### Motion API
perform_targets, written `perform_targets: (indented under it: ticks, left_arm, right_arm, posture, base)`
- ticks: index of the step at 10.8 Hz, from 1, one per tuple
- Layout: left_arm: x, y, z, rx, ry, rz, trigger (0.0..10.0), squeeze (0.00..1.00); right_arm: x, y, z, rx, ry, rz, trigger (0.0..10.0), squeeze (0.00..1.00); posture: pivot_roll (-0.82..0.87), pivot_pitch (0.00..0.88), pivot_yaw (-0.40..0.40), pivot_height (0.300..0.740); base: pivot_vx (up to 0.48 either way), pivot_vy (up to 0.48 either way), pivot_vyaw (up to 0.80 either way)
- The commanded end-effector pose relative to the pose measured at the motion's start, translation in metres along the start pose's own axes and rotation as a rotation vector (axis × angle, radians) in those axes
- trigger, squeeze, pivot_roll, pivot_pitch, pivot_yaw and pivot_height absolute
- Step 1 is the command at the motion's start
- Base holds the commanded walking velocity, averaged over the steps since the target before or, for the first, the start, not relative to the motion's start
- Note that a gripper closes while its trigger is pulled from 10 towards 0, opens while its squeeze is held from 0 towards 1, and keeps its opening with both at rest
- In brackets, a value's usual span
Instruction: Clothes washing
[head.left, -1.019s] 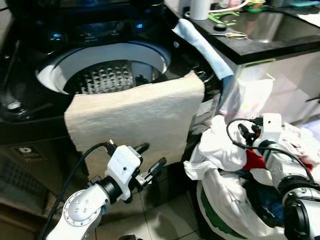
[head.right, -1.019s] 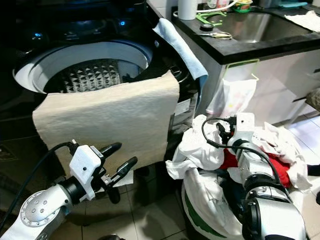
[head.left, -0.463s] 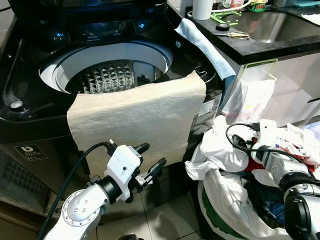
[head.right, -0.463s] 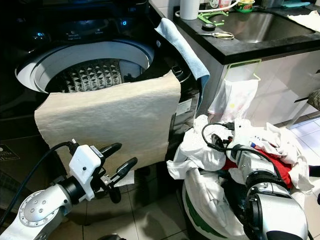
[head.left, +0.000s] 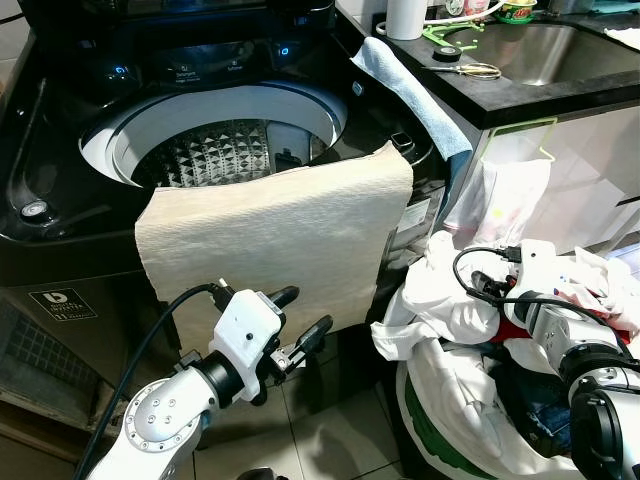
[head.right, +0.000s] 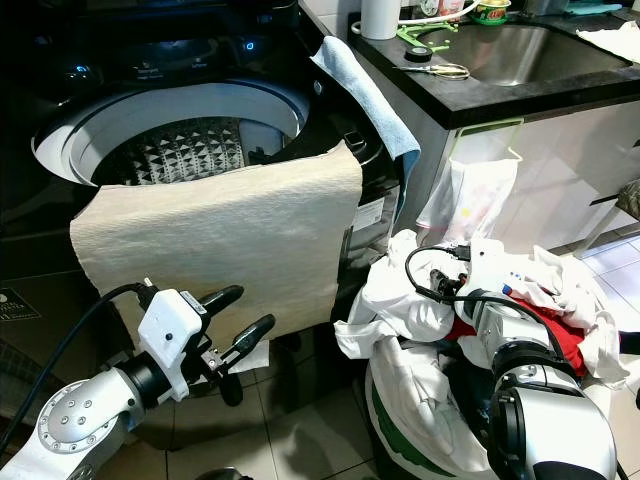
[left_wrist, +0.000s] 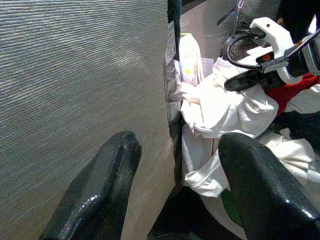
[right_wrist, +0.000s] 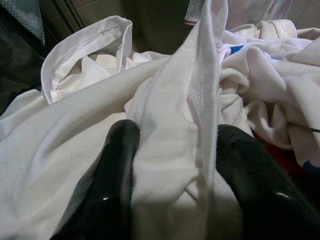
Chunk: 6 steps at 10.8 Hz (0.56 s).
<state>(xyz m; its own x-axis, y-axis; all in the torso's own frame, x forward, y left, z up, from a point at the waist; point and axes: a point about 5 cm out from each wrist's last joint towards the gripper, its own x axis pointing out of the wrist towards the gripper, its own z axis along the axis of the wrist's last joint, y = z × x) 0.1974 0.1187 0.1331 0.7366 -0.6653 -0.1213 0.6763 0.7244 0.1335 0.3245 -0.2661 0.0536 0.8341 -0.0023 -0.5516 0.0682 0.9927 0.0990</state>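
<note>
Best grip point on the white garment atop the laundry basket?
Probably the raised seamed fold of the white garment, taken from above. The right gripper straddles that ridge with jaws open, and it stands proud of the pile, so closing should pinch one layer.

Beige towel (head.left: 275, 245) draped over open washer (head.left: 60, 215), white clothes (head.left: 440, 300) heaped beside

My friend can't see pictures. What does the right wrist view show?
Two black fingers of the right gripper press into a crumpled white cotton garment, a fold of it standing between them. More white laundry lies piled beyond, with a bit of red cloth peeking out.
</note>
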Motion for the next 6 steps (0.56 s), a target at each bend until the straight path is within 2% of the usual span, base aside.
perform_targets:
  ticks: [1, 6]
  left_arm:
    - [-0.0001, 0.0013, 0.0017, 0.007, 0.002, -0.01, 10.0, 0.0]
    - [0.0013, 0.0019, 0.0003, 0.01, 0.002, -0.008, 10.0, 0.0]
  right_arm:
    - [-0.0004, -0.0009, 0.008, -0.023, -0.021, -0.003, 0.0, 0.0]
    - [0.0, 0.0008, 0.0106, -0.033, -0.044, -0.001, 0.0, 0.0]
  posture:
    - [0.04, 0.025, 0.038, 0.719]
    - [0.04, 0.018, 0.034, 0.719]
  base:
    - [0.0, 0.0, 0.0]
    - [0.0, 0.0, 0.0]
